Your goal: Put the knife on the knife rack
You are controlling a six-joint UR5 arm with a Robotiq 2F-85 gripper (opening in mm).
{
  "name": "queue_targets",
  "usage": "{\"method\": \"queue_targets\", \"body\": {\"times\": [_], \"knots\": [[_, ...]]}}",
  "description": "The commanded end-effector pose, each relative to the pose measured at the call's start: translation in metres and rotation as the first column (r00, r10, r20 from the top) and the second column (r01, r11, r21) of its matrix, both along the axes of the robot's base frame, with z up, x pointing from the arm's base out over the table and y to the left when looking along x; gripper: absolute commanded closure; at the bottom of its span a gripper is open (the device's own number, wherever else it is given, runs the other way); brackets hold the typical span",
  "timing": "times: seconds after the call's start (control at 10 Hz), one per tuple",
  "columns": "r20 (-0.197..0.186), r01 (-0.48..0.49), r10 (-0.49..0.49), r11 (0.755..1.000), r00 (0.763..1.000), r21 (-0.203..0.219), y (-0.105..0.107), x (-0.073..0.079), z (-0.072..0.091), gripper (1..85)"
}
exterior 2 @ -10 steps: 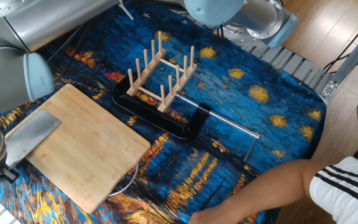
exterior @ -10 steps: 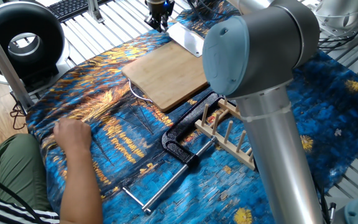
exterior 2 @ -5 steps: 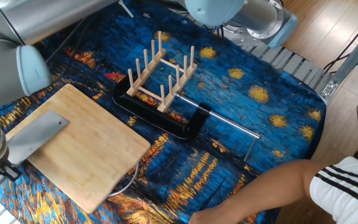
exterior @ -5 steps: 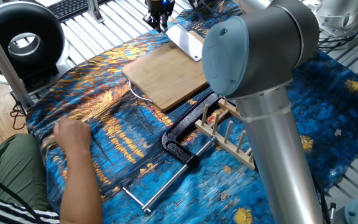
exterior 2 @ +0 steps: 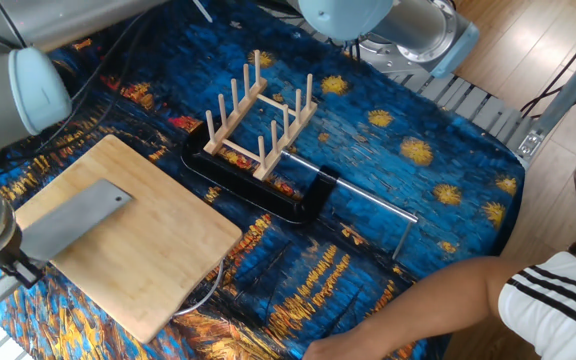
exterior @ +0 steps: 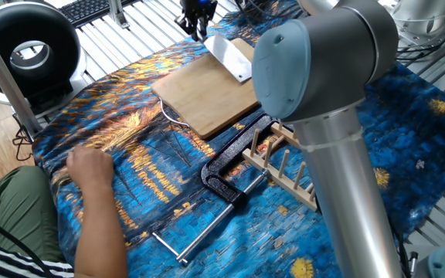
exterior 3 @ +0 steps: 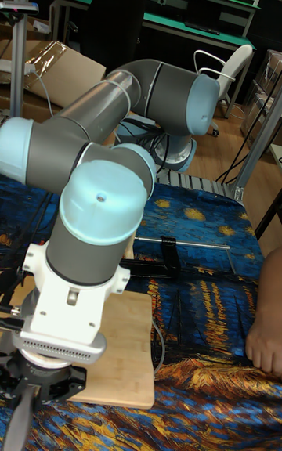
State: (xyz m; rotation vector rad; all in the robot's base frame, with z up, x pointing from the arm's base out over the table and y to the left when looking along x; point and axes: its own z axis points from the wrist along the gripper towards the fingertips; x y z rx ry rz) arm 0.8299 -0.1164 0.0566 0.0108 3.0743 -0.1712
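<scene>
Silver-grey metal, broad and rectangular: the cleaver-like knife (exterior: 229,55) in one fixed view, lifted at a slant over the far edge of the flat bamboo cutting board (exterior: 207,93). Held by its handle end in the black two-finger gripper (exterior: 195,22), clamped on the knife. Small pale wooden knife rack (exterior: 283,164) with upright dowel pegs standing nearer the camera, beyond the board, partly hidden behind the grey arm. Black clamp with thin metal bar (exterior: 221,184) lying just beside the rack. Bare forearm and hand (exterior: 91,166) of a person resting on the blue patterned cloth (exterior: 130,139), well apart from the knife.

From the other fixed view: blade (exterior 2: 76,218) stretched out from the gripper (exterior 2: 18,268) over the board (exterior 2: 158,250), long axis aimed roughly toward the rack (exterior 2: 263,115). Rack on the far side of the board from the tool, its 2 peg rows running diagonally. Judged need: carrying across the board, then turning the blade on edge to drop between pegs.

In the tall fixed view: mostly arm. Gripper (exterior 3: 33,388) low in the frame above the cloth beside the board (exterior 3: 129,349); jaws too dark to read. Rack not seen.
</scene>
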Motion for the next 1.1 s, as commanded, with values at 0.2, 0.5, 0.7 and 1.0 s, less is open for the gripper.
{"method": "queue_targets", "body": {"times": [0.2, 0.5, 0.7, 1.0], "knots": [[-0.014, 0.103, -0.103, 0.982, 0.995, 0.156, 0.047, -0.006, 0.005, 71.7], [0.006, 0.133, -0.137, 0.974, 0.991, 0.183, 0.071, -0.003, -0.002, 73.3], [0.018, 0.155, -0.162, 0.968, 0.987, 0.199, 0.086, -0.002, -0.008, 74.7], [0.039, 0.165, -0.178, 0.963, 0.983, 0.213, 0.101, 0.000, -0.013, 75.3]]}}
